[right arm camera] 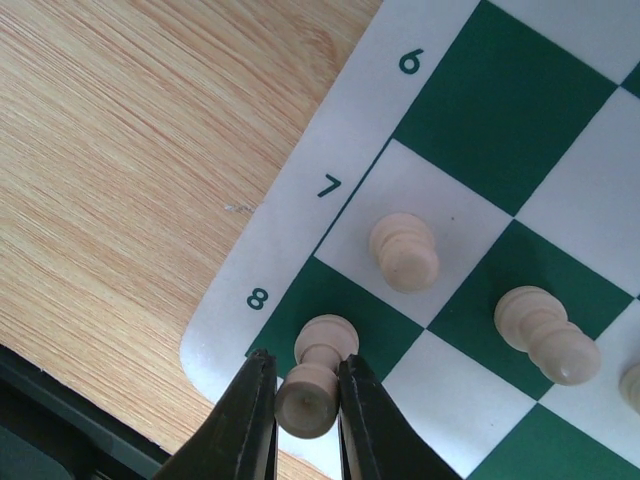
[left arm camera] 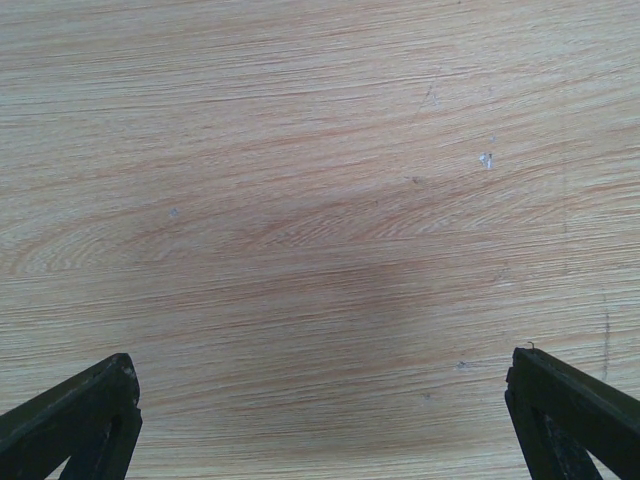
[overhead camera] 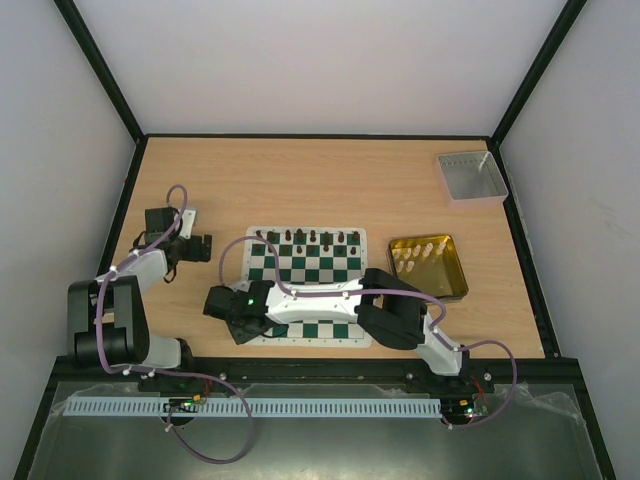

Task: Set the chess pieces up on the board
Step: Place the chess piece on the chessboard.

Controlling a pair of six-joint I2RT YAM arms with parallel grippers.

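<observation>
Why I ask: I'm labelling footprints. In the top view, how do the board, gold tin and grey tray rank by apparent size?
1. board, clearly largest.
2. gold tin.
3. grey tray.
The tin and tray look close, and the tray lies farther back, so their order is unsure.

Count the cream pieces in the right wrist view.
4 cream pieces: one in the right gripper over the corner square at 8; one on the white square at 7; one on the next green square; one cut off at the right edge. Others may be hidden.
</observation>
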